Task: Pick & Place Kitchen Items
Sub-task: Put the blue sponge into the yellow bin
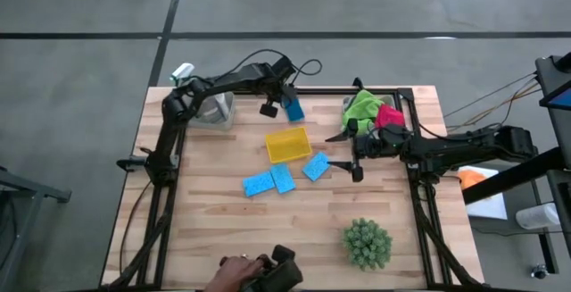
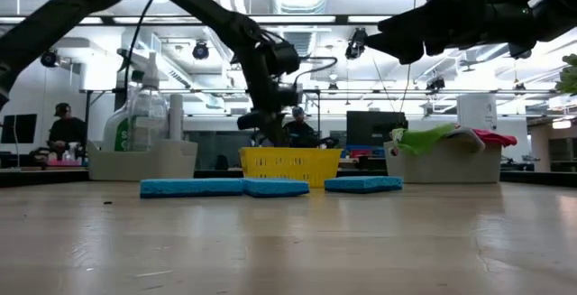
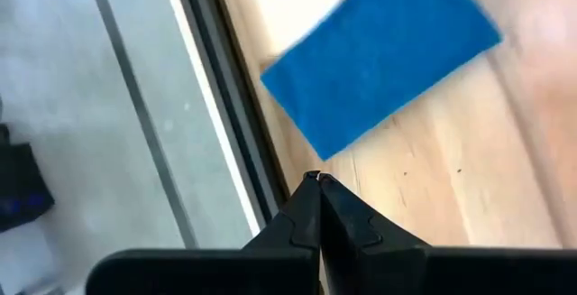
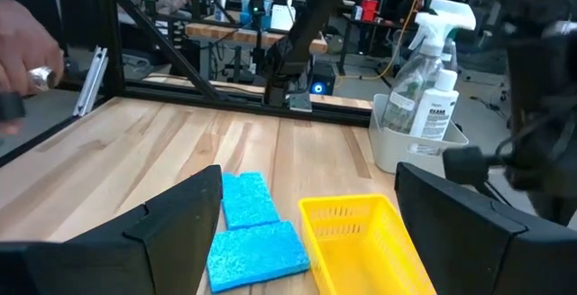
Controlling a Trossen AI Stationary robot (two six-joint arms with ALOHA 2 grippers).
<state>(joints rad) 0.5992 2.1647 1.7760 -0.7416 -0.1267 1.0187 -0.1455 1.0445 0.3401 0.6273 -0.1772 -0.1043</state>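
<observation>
A blue sponge lies flat on the wood by the table's far edge. My left gripper hangs above the table just left of it, shut, with nothing between its fingers; in the left wrist view the shut fingertips stand apart from that sponge. My right gripper waits open at mid-right, level, pointing left. Three more blue sponges lie flat near the yellow tray. Green and magenta cloths lie in a bin at the far right. A spray bottle and a white bottle stand in a bin at the far left.
A spiky green plant stands at the near right. A person's hand with a dark object reaches over the near edge. A black frame rail runs along the far edge beside the sponge. Bare wood lies at the near left.
</observation>
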